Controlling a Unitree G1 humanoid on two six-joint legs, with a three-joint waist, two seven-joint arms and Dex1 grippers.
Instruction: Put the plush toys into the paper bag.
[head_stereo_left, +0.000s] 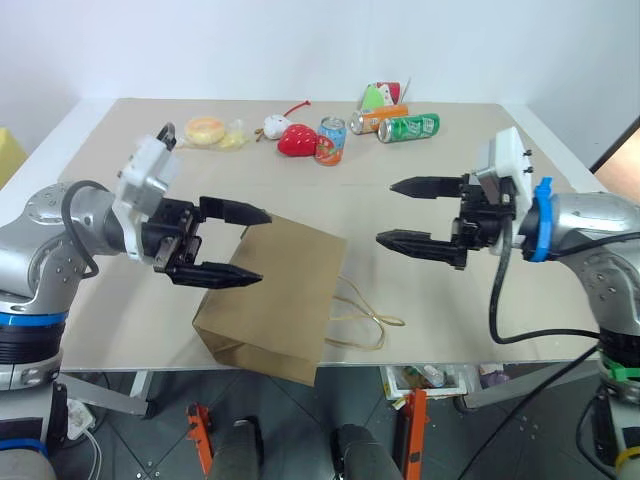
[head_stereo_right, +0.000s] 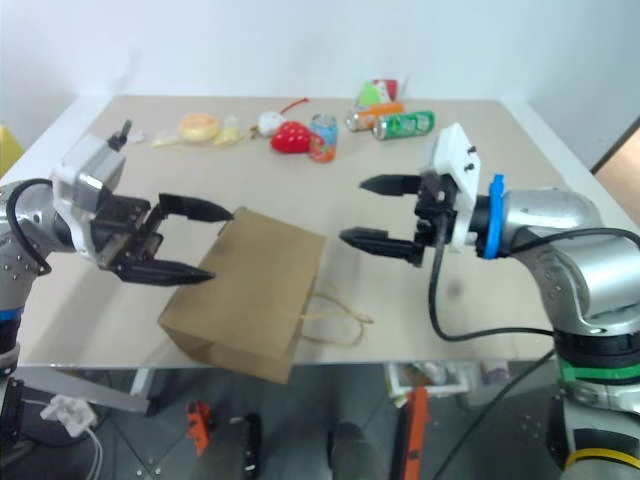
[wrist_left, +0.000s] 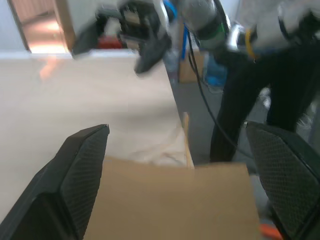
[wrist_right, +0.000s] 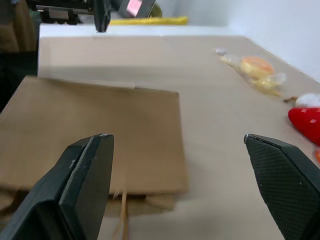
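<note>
While I keep both arms raised over the table, I list what I see. Paper bag: brown, lying flat at the lower centre of the head view, its bottom corner overhanging the near table edge, its cord handles trailing to the right on the tabletop. Left gripper: at the left of the frame, above the bag's left part, jaws spread wide, nothing between them. Right gripper: at the right of the frame, pointing left toward the bag, jaws likewise spread wide and empty, well apart from the bag. Far row along the top of the frame, left to right: an orange-and-yellow item in clear wrap, a small white toy with a red cord, a red strawberry plush, an upright can, two cans lying on their sides, a red-and-green packet. I cannot make out the brown plush toy anywhere on the table.
</note>
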